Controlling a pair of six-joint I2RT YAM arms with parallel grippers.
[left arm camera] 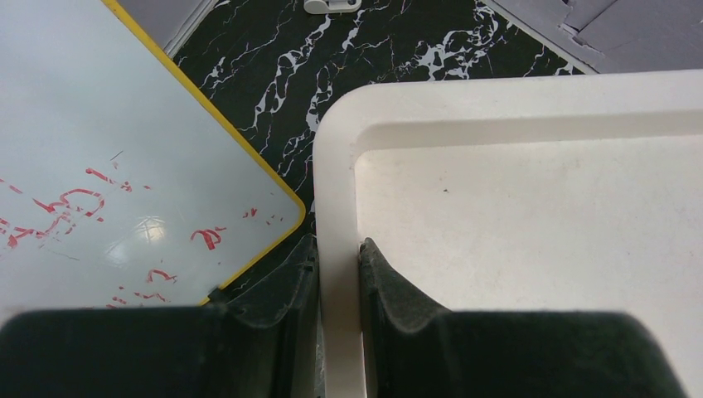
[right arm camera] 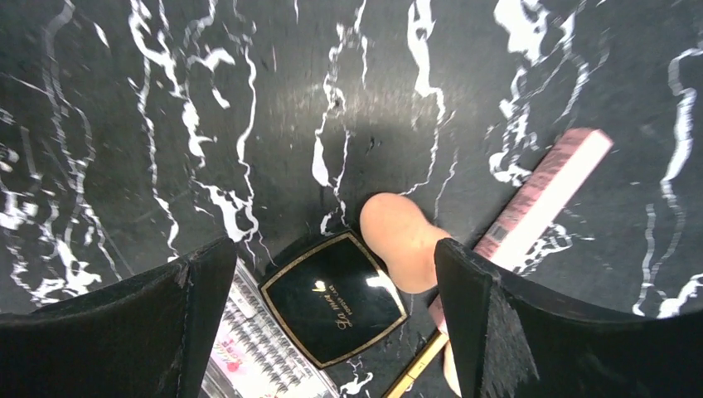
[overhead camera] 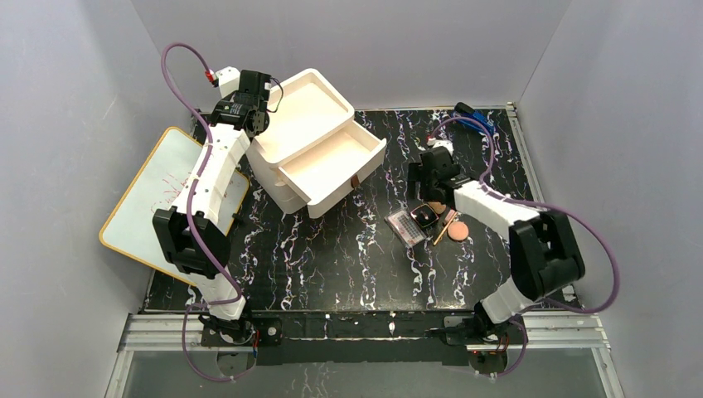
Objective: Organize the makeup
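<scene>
Compact (right arm camera: 333, 300) between false-lash tray (right arm camera: 242, 350) and sponge (right arm camera: 399, 242), seemingly touching.

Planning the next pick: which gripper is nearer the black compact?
Right. The right gripper hovers open over the compact; the left gripper clamps the white tray rim, far away.

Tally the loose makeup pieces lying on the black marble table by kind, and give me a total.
Rectangular false-lash tray: 1
Square black compact: 1
Tan egg-shaped sponge: 1
Round salmon-pink puff: 1
Pink rectangular tube: 1
Thin yellow pencil: 1
Total: 6
</scene>
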